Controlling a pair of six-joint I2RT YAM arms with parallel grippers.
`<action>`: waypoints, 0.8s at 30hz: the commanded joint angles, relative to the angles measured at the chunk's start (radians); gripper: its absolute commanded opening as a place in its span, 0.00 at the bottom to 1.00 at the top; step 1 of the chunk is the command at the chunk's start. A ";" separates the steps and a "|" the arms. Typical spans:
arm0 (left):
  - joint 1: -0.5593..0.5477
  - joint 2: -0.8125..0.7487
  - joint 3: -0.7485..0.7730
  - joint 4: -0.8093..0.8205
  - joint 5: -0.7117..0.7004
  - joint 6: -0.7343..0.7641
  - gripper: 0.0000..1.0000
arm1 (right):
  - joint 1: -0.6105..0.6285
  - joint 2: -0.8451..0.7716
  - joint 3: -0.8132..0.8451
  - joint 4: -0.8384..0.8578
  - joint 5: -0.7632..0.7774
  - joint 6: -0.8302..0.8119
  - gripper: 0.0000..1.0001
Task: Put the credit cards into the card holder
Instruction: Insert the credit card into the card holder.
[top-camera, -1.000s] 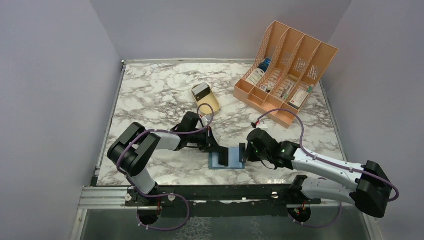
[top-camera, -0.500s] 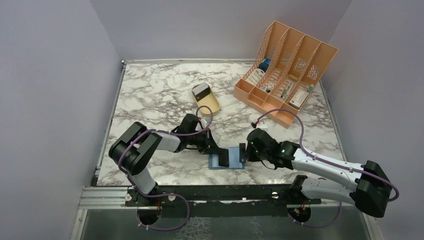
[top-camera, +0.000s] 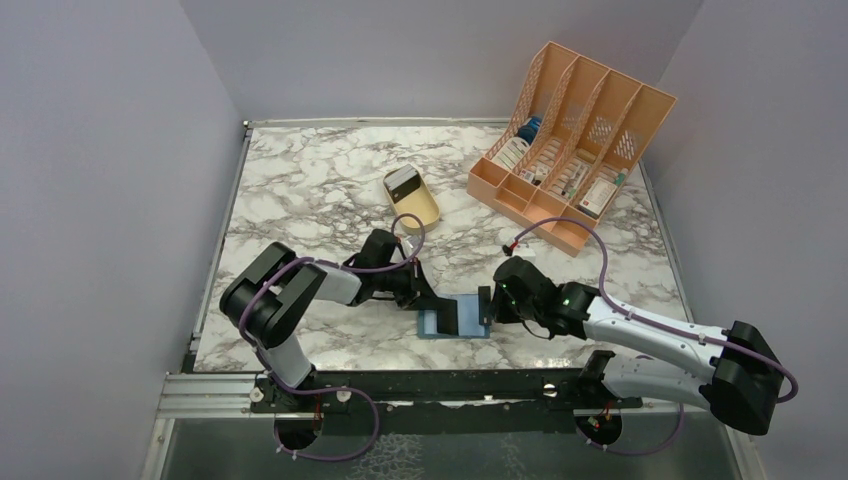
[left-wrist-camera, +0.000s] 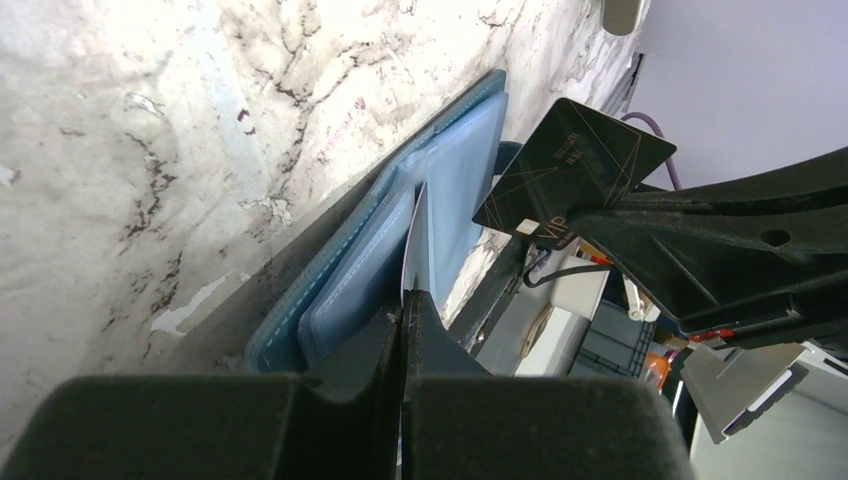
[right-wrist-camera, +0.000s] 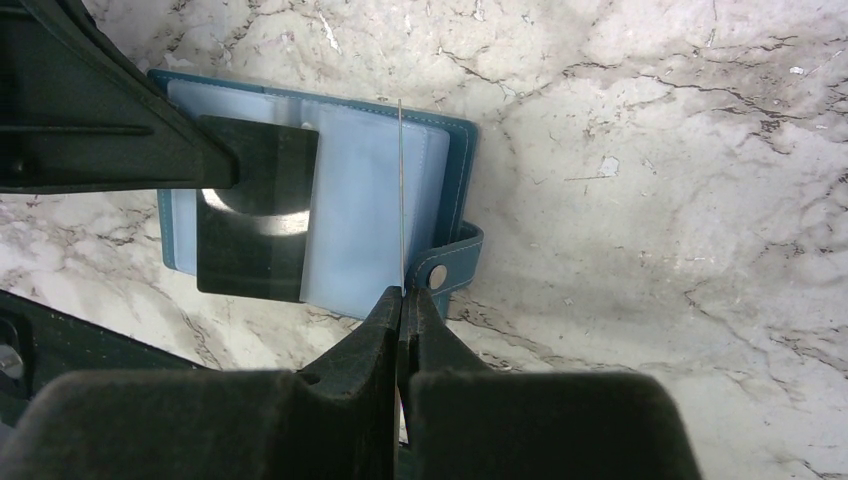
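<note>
We read "VIP" in gold at one corner of the black card (left-wrist-camera: 570, 175), near the table's (top-camera: 300, 190) near edge. Its finer gold print and the labels in the rack (top-camera: 640, 105) at the far right corner are too small for us to read.

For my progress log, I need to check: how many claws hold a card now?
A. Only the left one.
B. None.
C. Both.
C: the left claw pinches a black card and the right claw pinches a VIP card, both over the open card holder.
</note>
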 joint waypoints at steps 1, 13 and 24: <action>-0.004 0.048 0.024 0.008 0.001 -0.004 0.00 | -0.004 0.008 0.001 0.020 -0.009 0.007 0.01; -0.009 0.047 0.050 0.009 -0.031 -0.010 0.00 | -0.004 0.004 -0.007 0.028 -0.019 0.010 0.01; -0.031 0.041 0.059 0.009 -0.054 -0.018 0.00 | -0.004 -0.025 0.061 -0.050 0.028 0.016 0.01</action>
